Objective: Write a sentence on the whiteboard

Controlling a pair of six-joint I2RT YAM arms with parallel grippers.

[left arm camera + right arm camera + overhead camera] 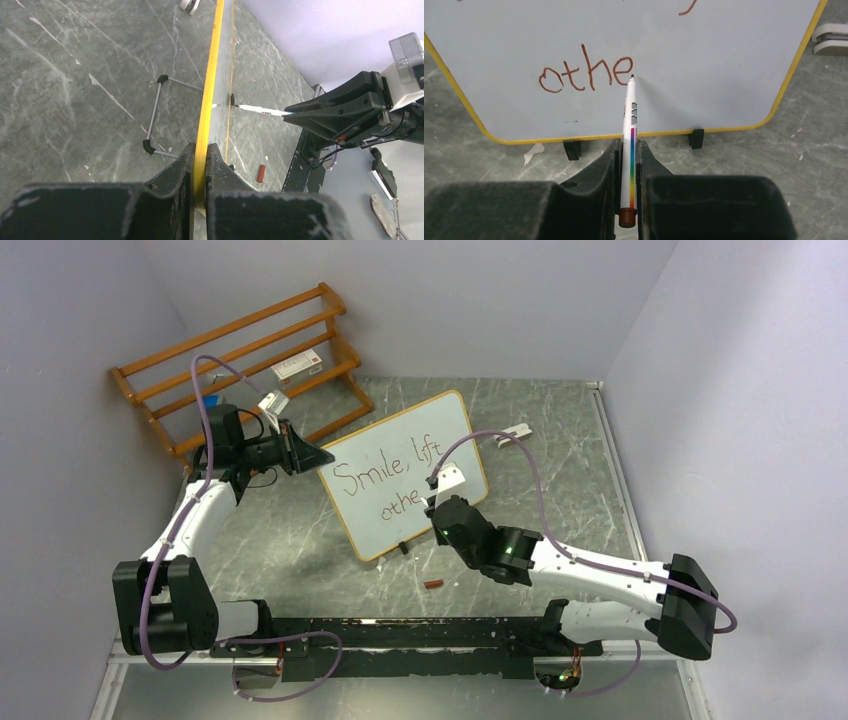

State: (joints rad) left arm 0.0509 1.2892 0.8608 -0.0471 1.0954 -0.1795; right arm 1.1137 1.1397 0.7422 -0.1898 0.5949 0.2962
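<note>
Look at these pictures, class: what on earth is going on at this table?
Two robot arms are writing on a whiteboard. The left arm, jaws shut on the board's yellow edge, steadies it. The right arm's jaws grip a marker, its tip at the board just after "othe". The sentence so far reads "Smile, lift othe", so it is unfinished.

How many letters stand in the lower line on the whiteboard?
4: o, t, h, e, left to right in the lower line of the whiteboard, ending beside the marker tip. None seems hidden.

left arm [195, 515]: white links, black joints | right arm [600, 575]: same, green light | cables [213, 358]: purple | right tool [627, 146]: matte black
</note>
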